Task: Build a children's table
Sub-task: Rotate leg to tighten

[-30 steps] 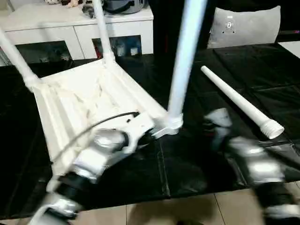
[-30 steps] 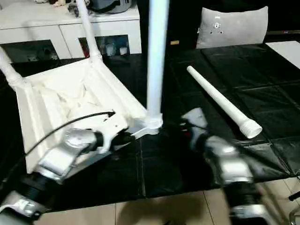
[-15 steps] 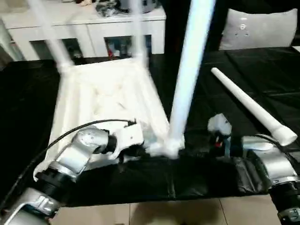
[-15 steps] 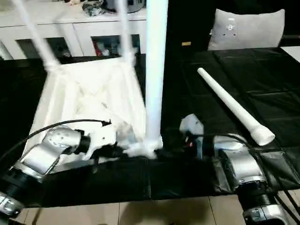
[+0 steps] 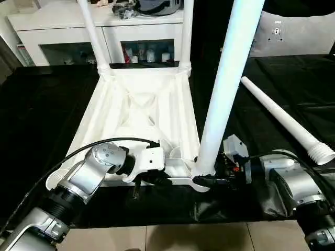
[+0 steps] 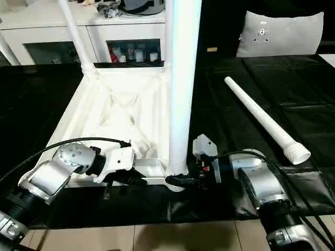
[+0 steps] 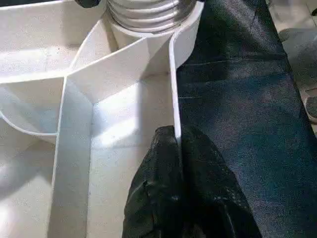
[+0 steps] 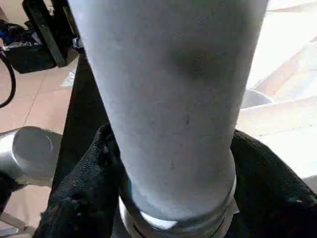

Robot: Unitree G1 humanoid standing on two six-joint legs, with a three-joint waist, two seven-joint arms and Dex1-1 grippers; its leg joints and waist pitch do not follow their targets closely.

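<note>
Left wrist view shows my left pincer [image 7: 178,148] clenched on the thin near rim of the upturned children's table [image 5: 138,112], just beside its near right corner socket. At that socket my right pincer [image 8: 171,163] is grasping the base of the upright leg [image 5: 225,89]. One loose leg [image 5: 282,117] lies on the black mat [image 5: 31,120] right of the children's table, well apart from it.

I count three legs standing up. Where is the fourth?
The loose leg lies flat on the black mat, on the robot's right, apart from the upturned table top.
</note>
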